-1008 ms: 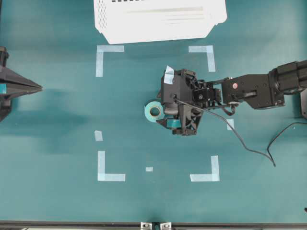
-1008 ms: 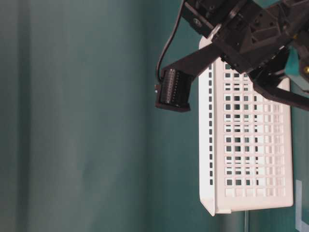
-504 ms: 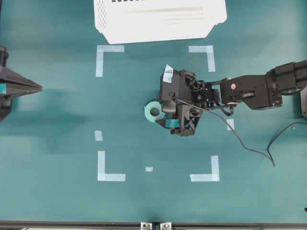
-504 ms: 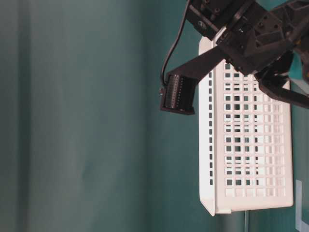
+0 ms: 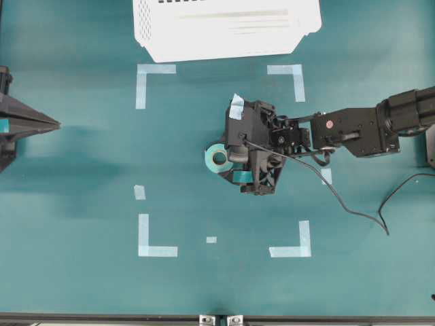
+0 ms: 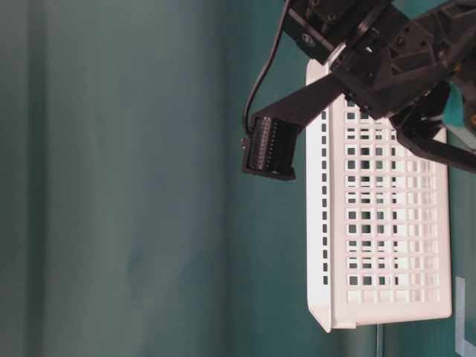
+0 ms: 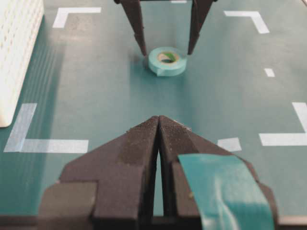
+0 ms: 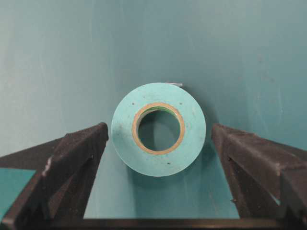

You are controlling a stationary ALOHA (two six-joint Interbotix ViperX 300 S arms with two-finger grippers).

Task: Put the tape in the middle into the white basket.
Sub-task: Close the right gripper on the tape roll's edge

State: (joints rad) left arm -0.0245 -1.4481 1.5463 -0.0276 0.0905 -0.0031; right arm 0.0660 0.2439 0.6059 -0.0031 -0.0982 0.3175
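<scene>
Between the right pincer's (image 8: 158, 139) spread jaws — tape (image 8: 159, 128), seemingly unlabelled; left pincer (image 7: 158, 125) closed.

The right gripper (image 5: 234, 155) hides part of the tape (image 5: 217, 158) from overhead; the white basket (image 5: 224, 27) is cut off by the top edge.

No legible text, label, brand, number or sign on anything.

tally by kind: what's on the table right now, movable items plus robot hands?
Tape roll: 1
White basket: 1
Robot hands: 2 (left hand shut, right hand open around the roll, not touching it)
Total: 4
</scene>
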